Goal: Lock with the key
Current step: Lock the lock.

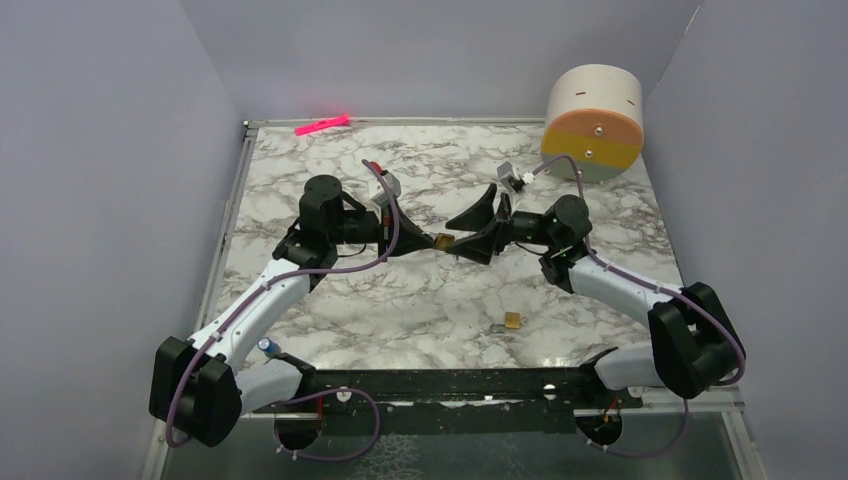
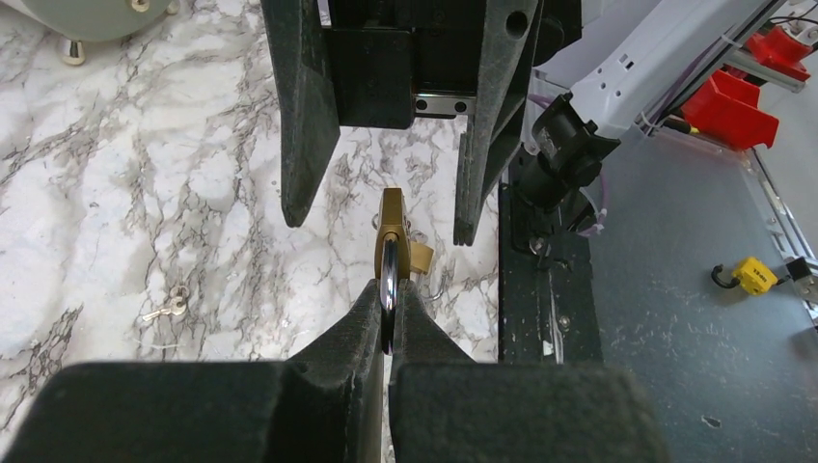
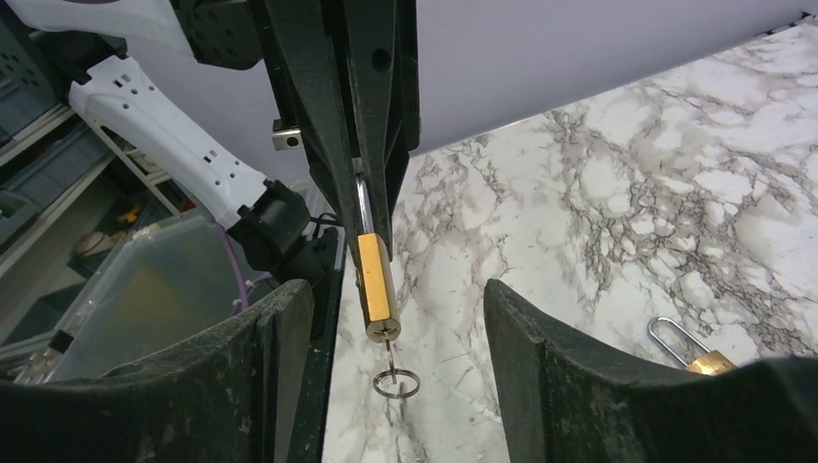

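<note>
My left gripper (image 1: pixel 428 242) is shut on the silver shackle of a small brass padlock (image 1: pixel 440 241) and holds it in the air above the table's middle. In the left wrist view the shackle is pinched between my fingertips (image 2: pixel 371 304) and the brass body (image 2: pixel 391 224) points away. The key (image 3: pixel 390 358), thin and silver, sticks out of the keyhole at the padlock's (image 3: pixel 374 282) free end, and a small ring (image 3: pixel 396 384) hangs from it. My right gripper (image 3: pixel 394 294) is open, one finger on each side of that end, touching nothing.
A second brass padlock (image 1: pixel 512 321) lies on the marble table (image 1: pixel 400 310) near the front, also in the right wrist view (image 3: pixel 709 361). A small silver key-like piece (image 2: pixel 169 309) lies on the table. A round cream and orange drum (image 1: pixel 593 120) stands back right. A pink marker (image 1: pixel 322 125) lies at the back edge.
</note>
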Controlling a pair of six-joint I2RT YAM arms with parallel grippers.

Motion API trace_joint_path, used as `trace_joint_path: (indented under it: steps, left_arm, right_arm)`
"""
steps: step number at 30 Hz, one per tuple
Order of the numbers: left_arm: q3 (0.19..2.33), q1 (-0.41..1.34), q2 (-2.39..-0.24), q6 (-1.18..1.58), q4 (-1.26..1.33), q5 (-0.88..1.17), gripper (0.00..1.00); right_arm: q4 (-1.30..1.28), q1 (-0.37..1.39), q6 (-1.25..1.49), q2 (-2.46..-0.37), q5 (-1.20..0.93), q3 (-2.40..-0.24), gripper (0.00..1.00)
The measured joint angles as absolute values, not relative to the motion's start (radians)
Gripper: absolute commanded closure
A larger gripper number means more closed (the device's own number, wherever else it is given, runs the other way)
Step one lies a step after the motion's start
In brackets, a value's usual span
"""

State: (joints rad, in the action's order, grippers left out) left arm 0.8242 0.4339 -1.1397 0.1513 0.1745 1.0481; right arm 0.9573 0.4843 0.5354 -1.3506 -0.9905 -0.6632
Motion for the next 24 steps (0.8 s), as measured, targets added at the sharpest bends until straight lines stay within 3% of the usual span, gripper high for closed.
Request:
trace_joint_path:
  steps: [4,9,15,17,20,22,23,24]
  left_arm:
    - [0.824,0.434,-1.148,0.147,0.175,1.048,1.00]
    - [0.824,0.434,-1.148,0.143,0.177,1.047,1.00]
    - [0.824,0.434,-1.148,0.134,0.178,1.047,1.00]
    - [0.824,0.434,-1.148,0.134,0.178,1.047,1.00]
    - [0.824,0.434,-1.148,0.130,0.178,1.043,1.00]
    - [0.824,0.430,-1.148,0.131,0.174,1.040,1.00]
    - [0.824,0.426,-1.148,0.135,0.173,1.042,0.95]
    - [0.824,0.426,-1.148,0.135,0.174,1.042,0.81]
  right_arm:
    - [0.959,0.505,0.539,-1.371,-0.993,-0.667,0.36]
    - [0.960,0.517,0.549,-1.388,-0.993,-0.667,0.52]
    - [0.942,0.518,0.548,-1.391,-0.992,-0.681,0.58]
    - [0.939,0.518,0.545,-1.391,-0.992,-0.684,0.67]
    - [0.926,0.518,0.533,-1.391,-0.993,-0.685,0.93]
    - [0.917,0.518,0.519,-1.391,-0.995,-0.690,0.99]
    - [0.908,0.518,0.511,-1.391,-1.001,-0.697,0.99]
    - [0.902,0.518,0.503,-1.391,-1.006,-0.702,0.99]
